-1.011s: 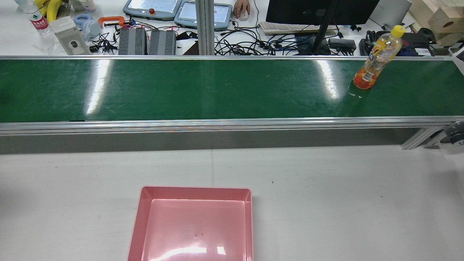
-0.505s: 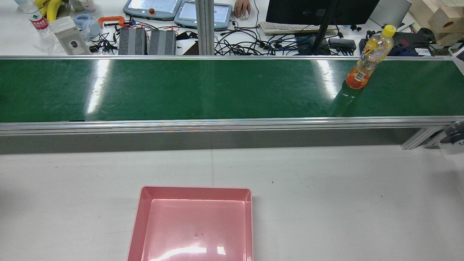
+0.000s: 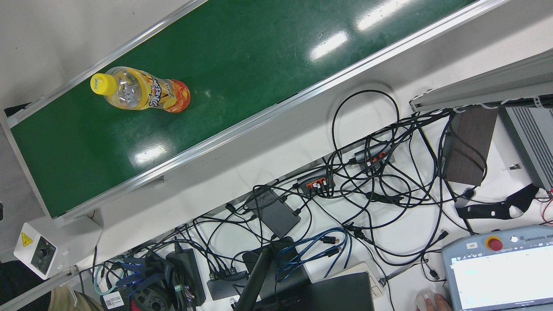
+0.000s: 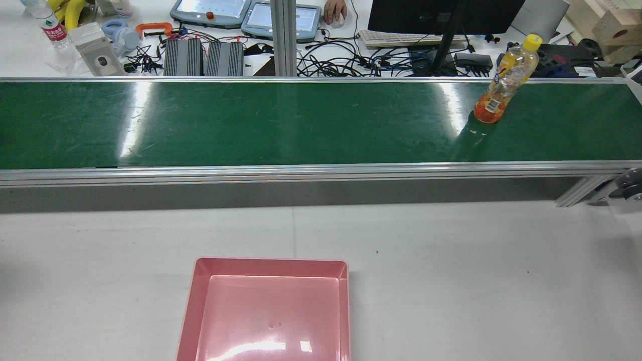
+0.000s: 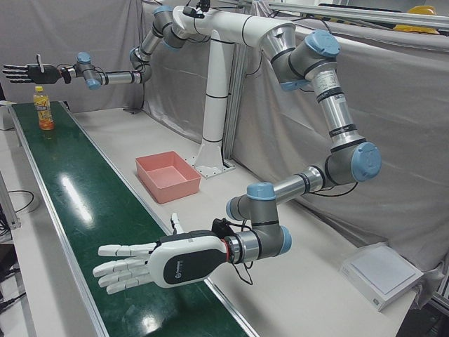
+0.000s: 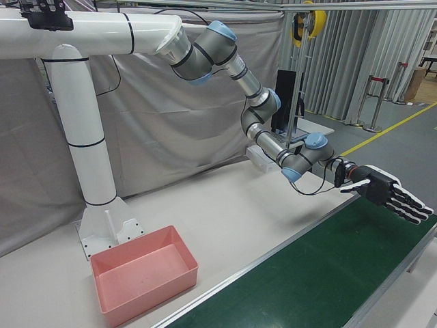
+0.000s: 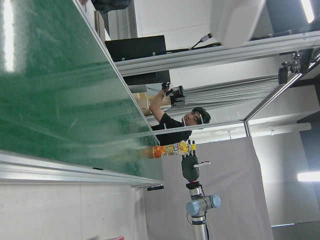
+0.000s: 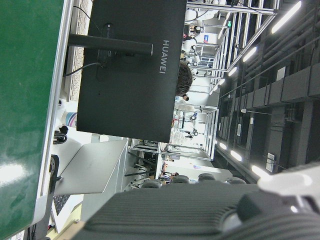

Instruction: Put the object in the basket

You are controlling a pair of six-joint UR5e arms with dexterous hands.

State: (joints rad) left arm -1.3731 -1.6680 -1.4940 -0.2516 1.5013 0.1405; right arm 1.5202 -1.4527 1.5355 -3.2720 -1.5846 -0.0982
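Nearest you, one pink basket (image 4: 192,306) sits empty at the table's (image 4: 451,276) near edge, bare tabletop all around it. Beyond, your two hands hover flat, the left over the green belt (image 4: 251,125), the right past its right end, fingers spread, holding nothing: left hand (image 5: 151,263) white, right hand (image 6: 389,193) black. One bottle (image 4: 501,85) stands upright midway across the belt, toward its right end
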